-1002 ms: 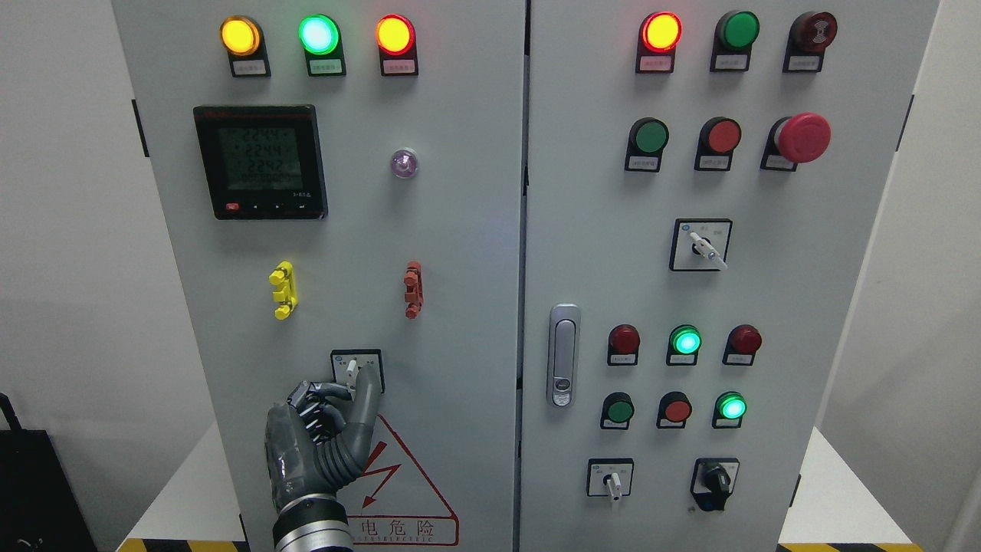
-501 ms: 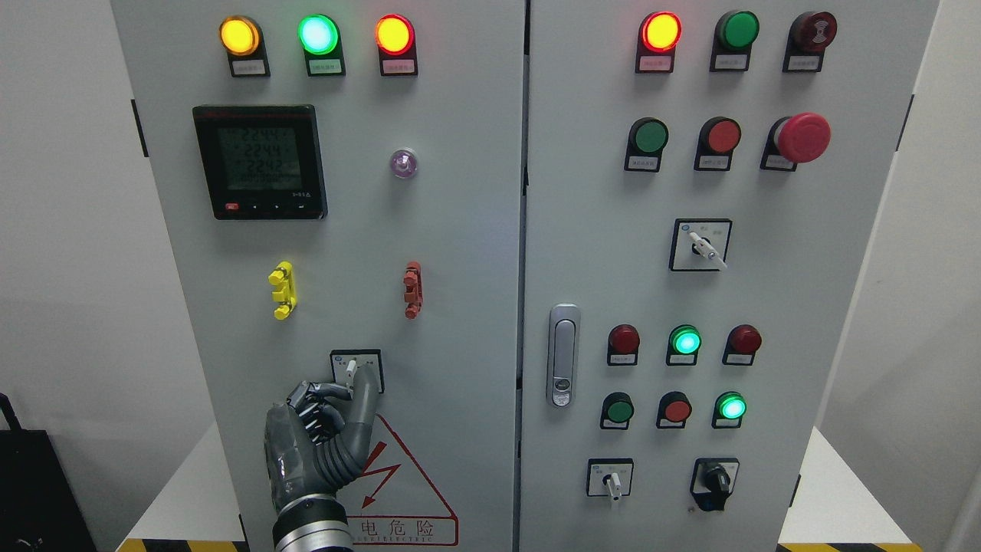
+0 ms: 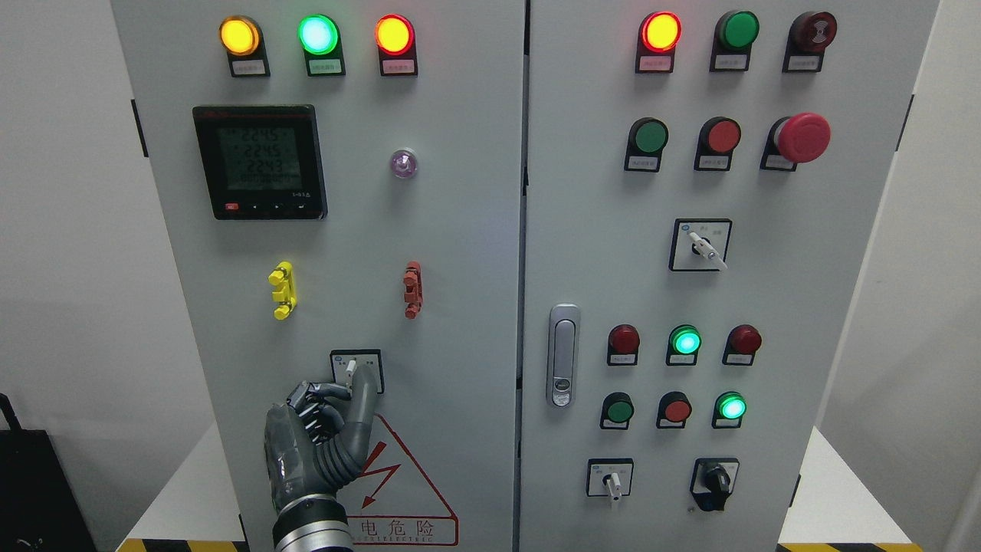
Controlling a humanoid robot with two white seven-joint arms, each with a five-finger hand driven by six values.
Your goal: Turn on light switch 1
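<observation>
Light switch 1 (image 3: pixel 350 366) is a small rotary selector with a white lever on a black-framed plate, low on the left cabinet door (image 3: pixel 460 253). Its lever points up, tilted slightly left. My left hand (image 3: pixel 355 383) comes up from the bottom edge and pinches the switch from below. The thumb (image 3: pixel 365 399) lies over the plate's lower right part, and the curled index finger (image 3: pixel 331 391) meets the knob from the left. The knob's base is hidden by the fingers. My right hand is out of the picture.
Above the switch are a yellow clip (image 3: pixel 282 290), a red clip (image 3: pixel 413 289), a digital meter (image 3: pixel 260 162) and three lit lamps. The right door carries a latch handle (image 3: pixel 563 355), push buttons, a red emergency stop (image 3: pixel 803 137) and further selectors. A warning triangle (image 3: pixel 398 475) sits to the right of the hand.
The thumb has leaned very slightly to the left against the switch. The meter digits have changed. The hand otherwise stays in place.
</observation>
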